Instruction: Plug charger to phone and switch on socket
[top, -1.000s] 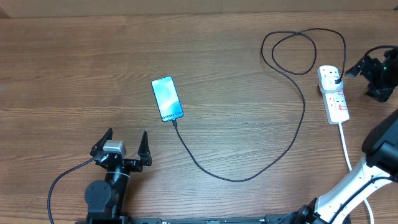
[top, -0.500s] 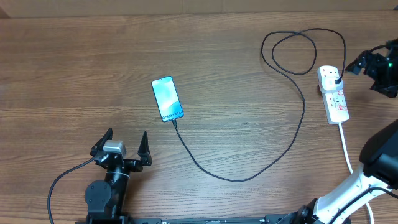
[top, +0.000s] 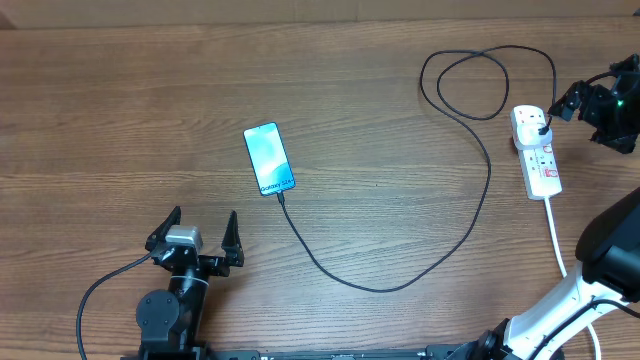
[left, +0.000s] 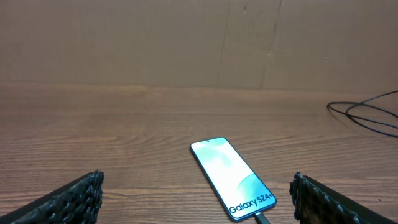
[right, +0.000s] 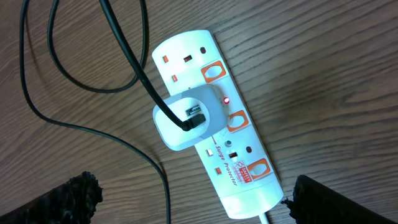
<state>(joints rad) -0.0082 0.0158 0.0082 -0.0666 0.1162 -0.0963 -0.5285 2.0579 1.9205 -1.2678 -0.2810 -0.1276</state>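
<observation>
Seemingly done: charger (top: 383, 290) sits in socket, well right of phone; lamp (right: 225, 99) red. Our right gripper (right: 199, 199) hangs near socket, wide open, empty; left gripper (top: 203, 228) likewise. Risk: we snag charger loop, yanking tip out, or knock switch (right: 238, 120) off.

The phone (left: 233, 177) shows "Galaxy S24+" along the bottom of its lit screen, and the socket (right: 245, 155) carries "Surge Protector" printed beside its switches, while its red label (right: 249, 169) is illegible.
</observation>
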